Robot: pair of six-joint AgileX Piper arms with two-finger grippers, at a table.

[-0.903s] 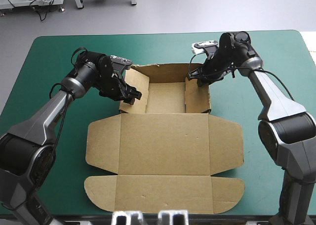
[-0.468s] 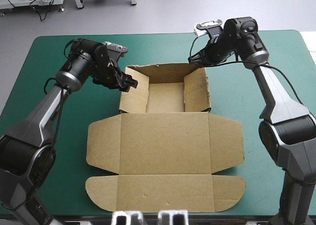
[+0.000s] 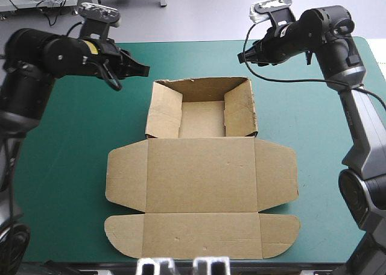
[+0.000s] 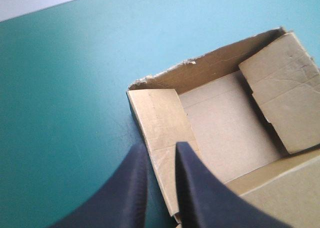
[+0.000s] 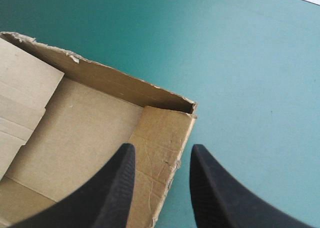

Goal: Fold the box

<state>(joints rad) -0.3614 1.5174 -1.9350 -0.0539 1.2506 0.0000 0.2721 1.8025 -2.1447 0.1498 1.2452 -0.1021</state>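
At the middle of the table (image 3: 60,166) the brown box (image 3: 202,172) is lying as an open tray, lid flat. We are judging it light, stiff, creasable, best gripped at a wall's edge. Left gripper (image 4: 162,147) is hovering narrowly parted, right gripper (image 5: 163,148) wider, both empty.

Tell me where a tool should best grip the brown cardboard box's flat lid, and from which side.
Probably the narrow end flap of the brown cardboard box's flat lid, pinched at its free long edge, coming in low from the table's near edge. It lies flat on the teal-green cover, creased to the lid on its far side, so the near edge is free.
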